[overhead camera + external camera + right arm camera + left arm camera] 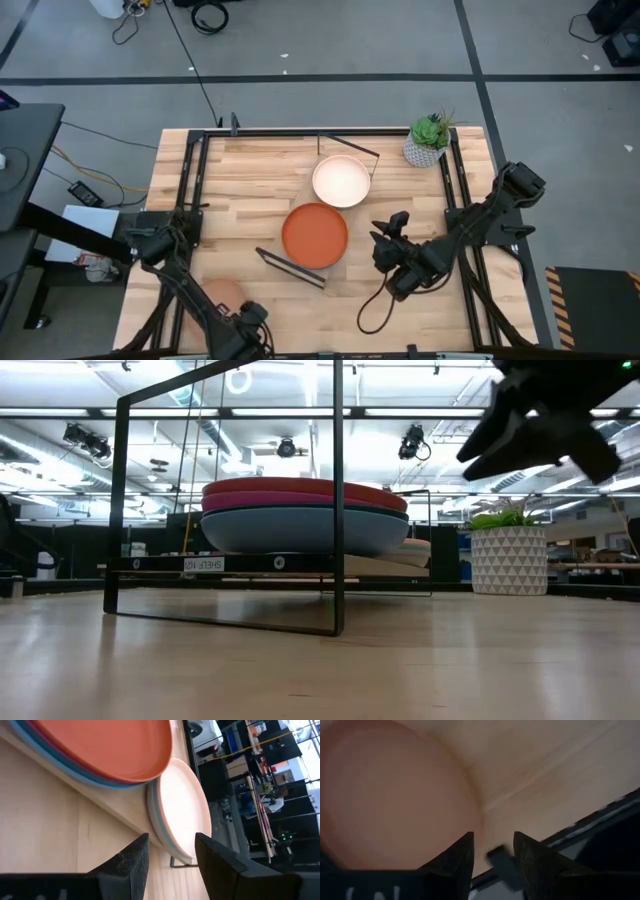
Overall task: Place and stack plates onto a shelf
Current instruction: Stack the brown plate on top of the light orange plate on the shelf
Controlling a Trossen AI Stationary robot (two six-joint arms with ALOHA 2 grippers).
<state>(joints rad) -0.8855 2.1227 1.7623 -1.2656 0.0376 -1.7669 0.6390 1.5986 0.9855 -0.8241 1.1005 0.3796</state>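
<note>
The shelf (pixel 270 563) stands mid-table on black legs. On it lies a stack with an orange plate (pixel 315 235) on top, over magenta and blue plates (pixel 300 525). Beside it, toward the far edge, a cream plate (pixel 341 181) lies on a light blue one (pixel 156 815). A tan plate (pixel 221 295) lies flat on the table near its front left. My left gripper (pixel 250 320) is open at the tan plate's near right rim (pixel 470 785). My right gripper (pixel 385 245) is open and empty, right of the shelf and above the table, facing the stacks (pixel 172 855).
A small white pot with a green plant (pixel 428 140) stands at the far right of the table. Black frame rails (pixel 192 190) run along both table sides. Bare wood lies in front of the shelf (pixel 320 670).
</note>
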